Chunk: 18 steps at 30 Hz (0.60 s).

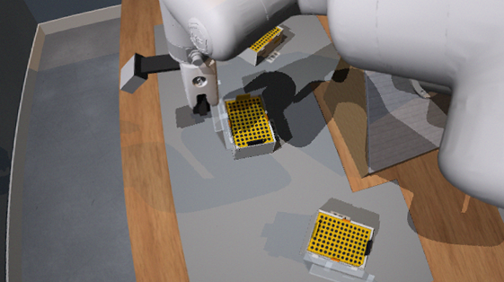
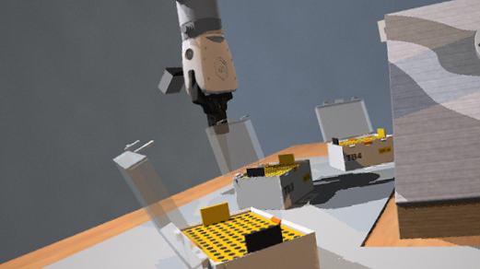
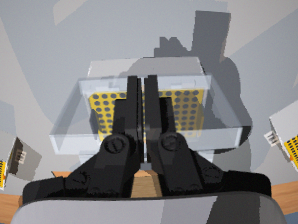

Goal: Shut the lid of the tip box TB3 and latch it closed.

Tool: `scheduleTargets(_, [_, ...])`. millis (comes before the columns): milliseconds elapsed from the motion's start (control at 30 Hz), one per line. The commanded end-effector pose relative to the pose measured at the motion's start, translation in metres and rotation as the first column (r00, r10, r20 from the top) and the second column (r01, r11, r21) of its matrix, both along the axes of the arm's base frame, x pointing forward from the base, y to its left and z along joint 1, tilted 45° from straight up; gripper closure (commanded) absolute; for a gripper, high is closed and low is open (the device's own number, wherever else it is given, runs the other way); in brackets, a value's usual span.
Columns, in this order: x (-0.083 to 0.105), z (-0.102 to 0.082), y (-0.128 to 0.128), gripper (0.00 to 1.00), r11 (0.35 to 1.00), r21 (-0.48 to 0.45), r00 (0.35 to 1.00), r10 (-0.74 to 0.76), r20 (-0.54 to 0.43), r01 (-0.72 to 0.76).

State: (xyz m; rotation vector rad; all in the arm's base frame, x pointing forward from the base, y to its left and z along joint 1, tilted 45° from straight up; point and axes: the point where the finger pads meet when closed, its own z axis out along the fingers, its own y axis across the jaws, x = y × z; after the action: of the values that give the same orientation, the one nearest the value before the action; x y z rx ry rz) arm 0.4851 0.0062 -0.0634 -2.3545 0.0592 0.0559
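The middle box, TB3 (image 2: 275,187), has a yellow insert and stands on the grey mat; it also shows in the top view (image 1: 250,127). Its clear lid (image 2: 234,145) stands open and tilted back. My gripper (image 2: 217,118) is shut and empty, its fingertips at the lid's top edge on the back side; I cannot tell if they touch. In the top view the gripper (image 1: 201,106) is just left of the lid (image 1: 219,118). In the wrist view the shut fingers (image 3: 144,90) point down over the lid and the insert.
TB4 (image 2: 360,152) stands at the far end with its lid (image 2: 342,118) open. The third box (image 2: 257,252) stands nearest the exterior camera, its lid (image 2: 146,186) open; its label is hidden. The arm's raised base block (image 2: 457,124) is on the right.
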Motion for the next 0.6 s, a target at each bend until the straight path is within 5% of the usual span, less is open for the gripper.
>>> scheduleTargets(0, [-0.003,0.002,-0.002,1.00,1.000,-0.002,1.000,-0.002,0.004,0.002])
scheduleTargets(567, [-0.023,0.005,-0.003,1.00,1.000,-0.002,1.000,-0.002,0.004,0.002])
